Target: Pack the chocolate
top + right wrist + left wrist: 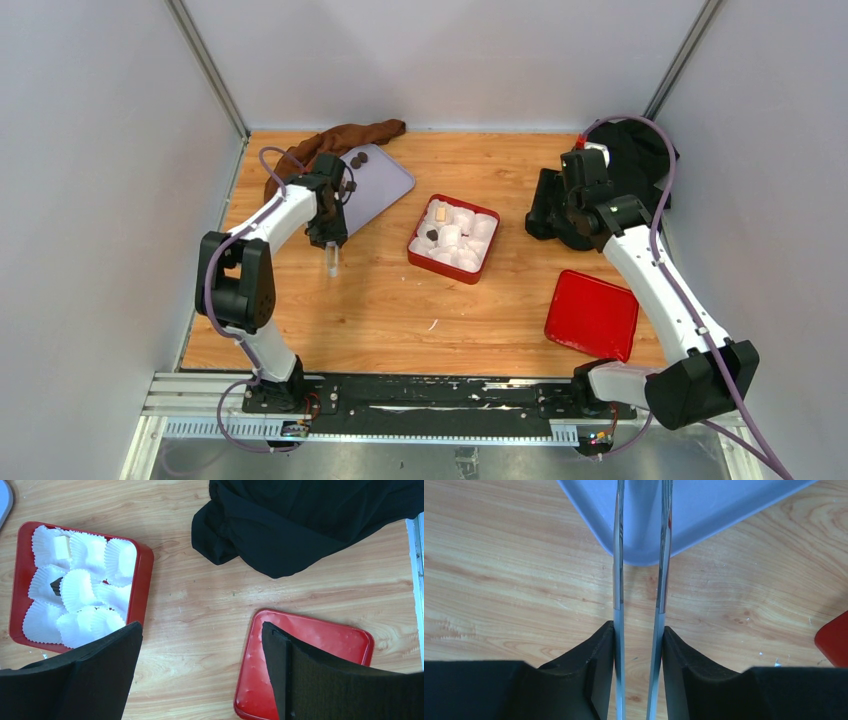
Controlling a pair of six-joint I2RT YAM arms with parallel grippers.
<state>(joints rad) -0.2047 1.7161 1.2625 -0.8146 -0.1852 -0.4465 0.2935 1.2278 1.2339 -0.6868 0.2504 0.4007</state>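
The left hand [639,632] is clenched on metal tweezers [618,580], with the corner of the lavender tray [724,510] just ahead of it. Two dark chocolate pieces [358,158] lie farther out on that tray. The right hand [200,655] hangs released above the worktop [200,605]. To its left, a red box [143,575] of paper cups [90,552] holds a cream piece [62,547] and a dark piece [56,586].

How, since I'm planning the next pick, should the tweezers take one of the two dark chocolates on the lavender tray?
Come straight down and pinch its sides. The chocolates sit low and close together on the flat tray, so the tweezers in the left gripper should probably close across a piece's free sides, not along the pair.
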